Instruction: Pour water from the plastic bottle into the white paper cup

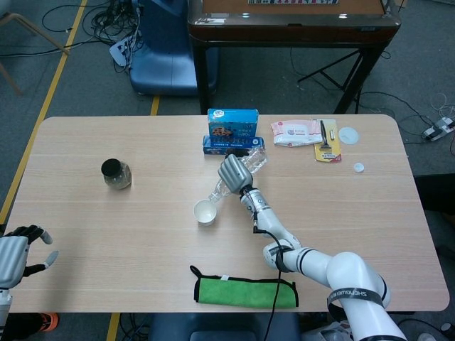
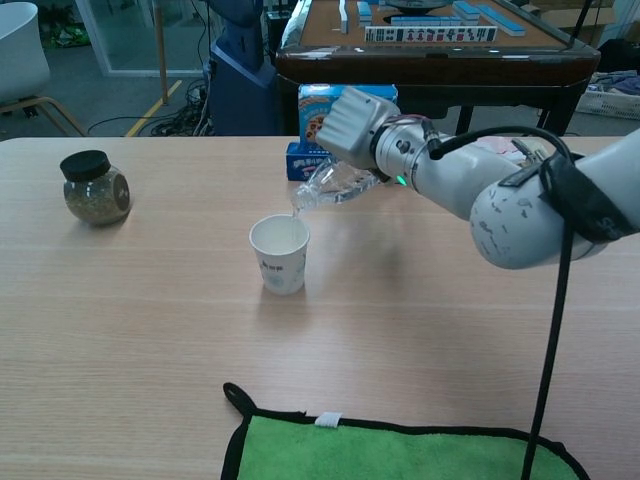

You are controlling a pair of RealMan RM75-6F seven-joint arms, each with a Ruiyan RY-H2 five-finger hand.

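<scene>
Your right hand [image 2: 352,124] holds the bottle [image 2: 335,183], with its fingers wrapped around the bottle's body. The bottle is tipped down to the left, and its mouth sits just above the far rim of the cup [image 2: 280,254]. The cup stands upright on the desk [image 2: 150,320], near the middle. From the head view, the bottle [image 1: 234,175] slants down toward the cup [image 1: 205,212], and your right hand [image 1: 232,172] is over it.

Your left hand [image 1: 18,250] is far off at the near left edge of the desk. It holds nothing. Its fingers are a bit curled and apart.

A jar [image 2: 94,187] with a black lid stands on the left side of the desk. A blue box [image 2: 325,125] stands at the far side, just behind your right hand. A green cloth [image 2: 400,450] lies at the near edge. A small white cap [image 1: 359,168] lies far to the right, close to a pack of wipes [image 1: 296,132].
</scene>
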